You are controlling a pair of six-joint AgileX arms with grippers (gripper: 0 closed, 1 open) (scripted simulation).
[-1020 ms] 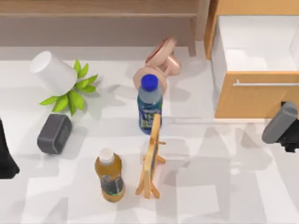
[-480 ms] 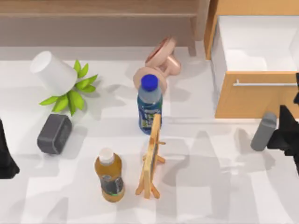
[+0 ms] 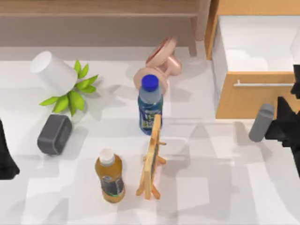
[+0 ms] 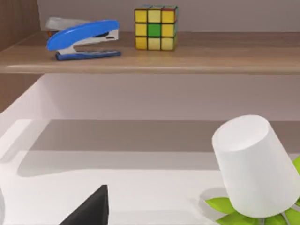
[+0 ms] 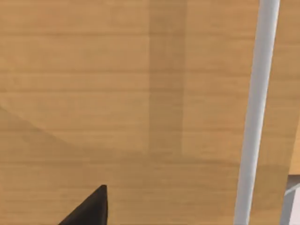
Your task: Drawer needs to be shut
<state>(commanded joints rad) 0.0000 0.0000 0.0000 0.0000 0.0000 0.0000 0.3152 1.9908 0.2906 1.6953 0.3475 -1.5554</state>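
Note:
The drawer point(image 3: 253, 101) stands pulled out at the table's back right, its white inside point(image 3: 255, 44) showing behind the orange-brown front. A thin silver bar handle point(image 3: 265, 84) runs across that front. My right gripper point(image 3: 296, 89) is at the right edge of the table, up against the drawer front near the handle's right end. In the right wrist view the wooden front point(image 5: 117, 93) is very close, with the handle point(image 5: 255, 112) beside it. My left arm point(image 3: 5, 154) stays parked at the table's left edge.
Mid-table stand a blue-capped bottle point(image 3: 150, 105), an amber bottle point(image 3: 110, 176), a wooden easel frame point(image 3: 152, 157) and a pink dumbbell point(image 3: 159, 63). A white-potted plant point(image 3: 58, 77) and a grey speaker point(image 3: 55, 134) sit at the left. A long shelf unit point(image 3: 98, 18) spans the back.
My right arm has swung in from the right edge and moved up toward the drawer front. The drawer and the left arm have not moved.

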